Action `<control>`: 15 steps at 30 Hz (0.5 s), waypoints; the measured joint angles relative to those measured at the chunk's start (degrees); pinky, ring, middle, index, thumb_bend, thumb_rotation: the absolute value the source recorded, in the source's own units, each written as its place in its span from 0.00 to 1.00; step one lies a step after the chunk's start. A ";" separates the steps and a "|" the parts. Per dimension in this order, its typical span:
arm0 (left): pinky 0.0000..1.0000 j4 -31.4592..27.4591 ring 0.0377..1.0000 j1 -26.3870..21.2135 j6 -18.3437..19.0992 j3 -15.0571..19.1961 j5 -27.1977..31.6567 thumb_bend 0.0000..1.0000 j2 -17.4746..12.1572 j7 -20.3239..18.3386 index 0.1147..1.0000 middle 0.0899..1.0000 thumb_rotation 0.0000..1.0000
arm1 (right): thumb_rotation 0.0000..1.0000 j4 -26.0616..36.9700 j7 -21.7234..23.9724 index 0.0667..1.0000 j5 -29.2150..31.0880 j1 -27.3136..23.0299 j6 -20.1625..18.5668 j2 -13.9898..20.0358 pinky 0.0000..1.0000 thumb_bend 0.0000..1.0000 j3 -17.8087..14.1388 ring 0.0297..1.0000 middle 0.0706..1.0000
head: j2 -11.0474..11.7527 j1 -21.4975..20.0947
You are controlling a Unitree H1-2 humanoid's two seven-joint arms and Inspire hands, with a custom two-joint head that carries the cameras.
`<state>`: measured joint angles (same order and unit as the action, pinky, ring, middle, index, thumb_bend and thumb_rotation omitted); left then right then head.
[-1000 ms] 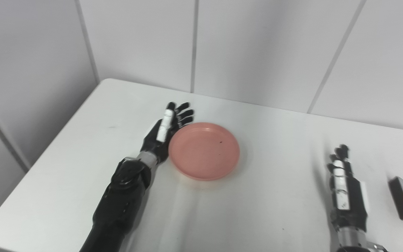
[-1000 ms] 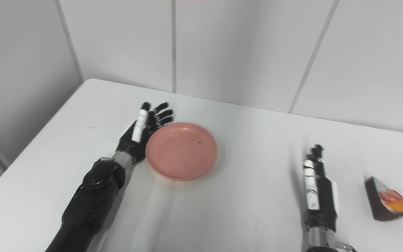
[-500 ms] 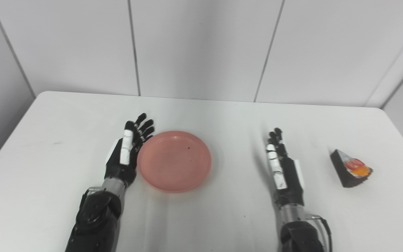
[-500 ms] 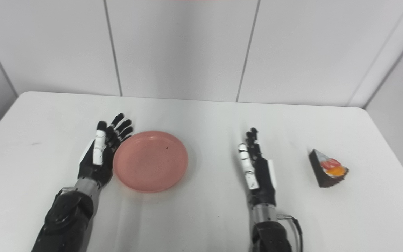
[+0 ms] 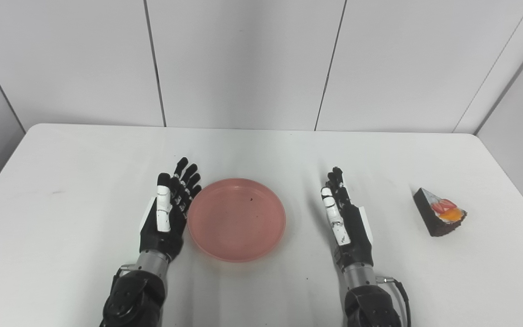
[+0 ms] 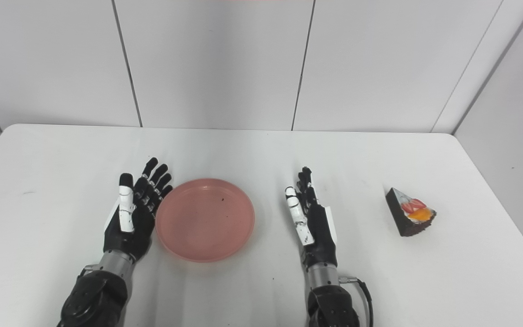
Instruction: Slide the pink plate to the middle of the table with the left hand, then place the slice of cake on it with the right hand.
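Note:
The pink plate (image 5: 236, 219) lies flat near the middle of the white table (image 5: 61, 181), empty but for a tiny dark speck. My left hand (image 5: 169, 211) stands on edge against the plate's left rim, open, fingers pointing away from me. My right hand (image 5: 347, 220) is open too, on edge, a short gap to the right of the plate and touching nothing. The slice of cake (image 5: 439, 211), a dark chocolate wedge with red and orange fruit on top, sits on the table far to the right of the right hand.
White wall panels (image 5: 243, 59) rise just behind the table's far edge. The table's right edge (image 5: 515, 190) runs close beyond the cake.
The camera has swung right, so the whole picture shifted and the cake came fully into view. The left hand still rests at the plate's left rim; the right hand stays open.

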<state>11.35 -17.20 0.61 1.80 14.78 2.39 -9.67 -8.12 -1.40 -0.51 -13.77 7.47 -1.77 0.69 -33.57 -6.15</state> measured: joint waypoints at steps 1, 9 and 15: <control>0.99 0.01 0.99 0.03 -0.11 -0.32 -0.23 0.82 0.09 -0.01 0.98 0.98 1.00 | 0.81 0.01 0.00 1.00 -0.56 0.00 0.00 0.21 1.00 0.56 0.12 0.99 0.97 | 0.00 0.00; 0.99 0.25 0.99 0.08 -0.69 -1.44 -1.13 0.77 0.53 -0.02 1.00 0.99 1.00 | 0.65 3.74 -0.72 0.90 -13.99 -1.76 -1.03 8.28 0.81 0.62 0.99 0.86 0.87 | 0.00 -1.32; 0.98 1.25 0.99 -0.24 -1.55 -1.68 -2.13 0.76 0.44 -0.18 0.99 0.99 1.00 | 0.47 11.78 -0.04 0.89 -19.81 -5.87 -8.13 16.32 0.82 0.65 -1.75 0.86 0.86 | -0.44 -2.03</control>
<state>12.59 -17.44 -0.95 0.12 12.65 2.83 -9.85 3.65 -1.44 -20.33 -19.64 -0.66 14.56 -1.06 -34.01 -8.17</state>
